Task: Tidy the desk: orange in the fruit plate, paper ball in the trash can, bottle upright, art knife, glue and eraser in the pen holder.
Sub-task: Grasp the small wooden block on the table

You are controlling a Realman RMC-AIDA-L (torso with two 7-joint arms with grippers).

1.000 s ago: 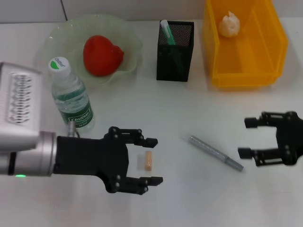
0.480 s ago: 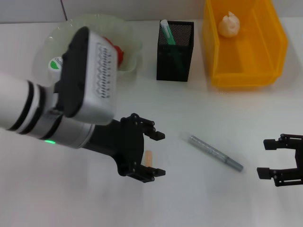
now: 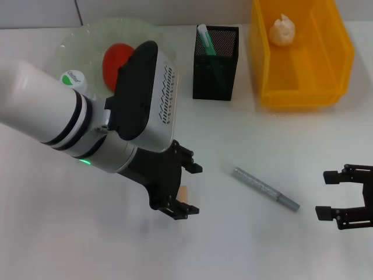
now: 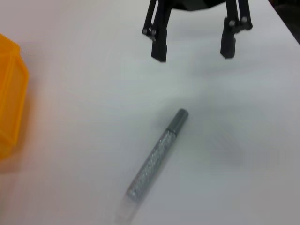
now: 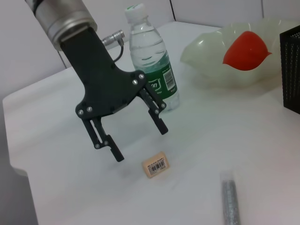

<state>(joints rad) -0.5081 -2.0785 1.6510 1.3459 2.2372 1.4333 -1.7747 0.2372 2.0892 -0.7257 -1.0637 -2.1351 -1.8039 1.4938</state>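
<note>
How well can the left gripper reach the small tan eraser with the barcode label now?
Probably yes. The left gripper hangs open just above the small tan eraser with the barcode label, its fingers astride it, and nothing lies between them.

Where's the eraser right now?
The eraser lies on the table near the front middle, just beside the open left gripper, with the art knife farther to its right.

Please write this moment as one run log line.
left gripper: open, above eraser | right gripper: open, idle | art knife: on desk | bottle: upright

One eraser (image 3: 183,195), one bottle (image 5: 151,56) — one knife (image 3: 266,188).
</note>
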